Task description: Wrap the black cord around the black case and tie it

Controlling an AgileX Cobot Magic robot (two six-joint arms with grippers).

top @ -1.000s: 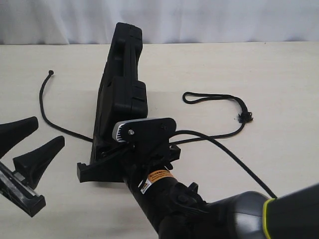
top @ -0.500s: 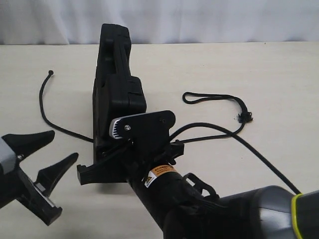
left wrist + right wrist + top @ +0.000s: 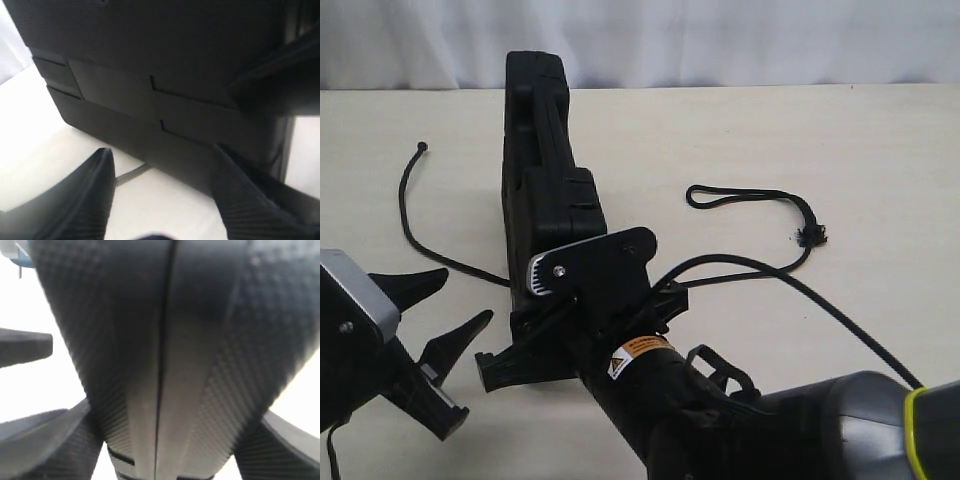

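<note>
The black case (image 3: 545, 190) stands on its edge on the table, its near end between the fingers of my right gripper (image 3: 560, 300), which is shut on it. The right wrist view is filled by the case (image 3: 160, 340) with a finger pressed on either side of the gripper (image 3: 165, 440). The black cord (image 3: 750, 190) runs under the case: its knobbed tip (image 3: 422, 147) lies to the left, its loop and frayed knot (image 3: 812, 237) to the right. My left gripper (image 3: 460, 298) is open and empty beside the case's lower left. From the left wrist, the case (image 3: 150, 75) looms just past the gripper (image 3: 162, 152), with the cord (image 3: 131, 173) on the table.
A glossy robot cable (image 3: 840, 320) arcs over the table from the right arm (image 3: 740, 420), close to the cord's right stretch. The beige table (image 3: 880, 150) ends at a white backdrop behind the case.
The right gripper has swung the case's top to the left, so it stands more upright. The left gripper has moved down and in toward the case, still open.
</note>
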